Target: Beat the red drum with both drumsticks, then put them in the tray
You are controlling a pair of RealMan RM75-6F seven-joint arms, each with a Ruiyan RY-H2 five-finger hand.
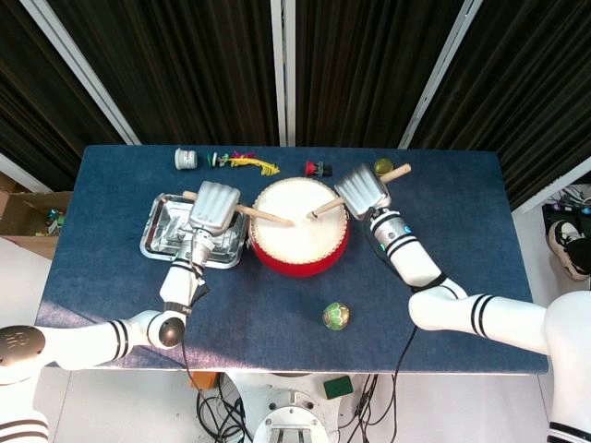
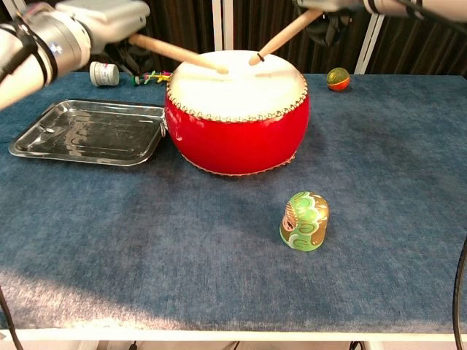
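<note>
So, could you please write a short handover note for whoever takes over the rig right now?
Left hand grips the left drumstick, tip over the white drum skin.
Right hand grips the right drumstick, tip low over the drumhead.
Metal tray sits left of the drum with no drumsticks in it.
Done: both sticks in hand at the drum.
Left: finish beating, then lay both sticks in the tray.

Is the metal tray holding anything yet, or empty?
Empty: the tray shows only bare metal in the chest view; both drumsticks are over the drum.

Dark slatted wall (image 1: 185, 65), blue table (image 1: 443, 249)
</note>
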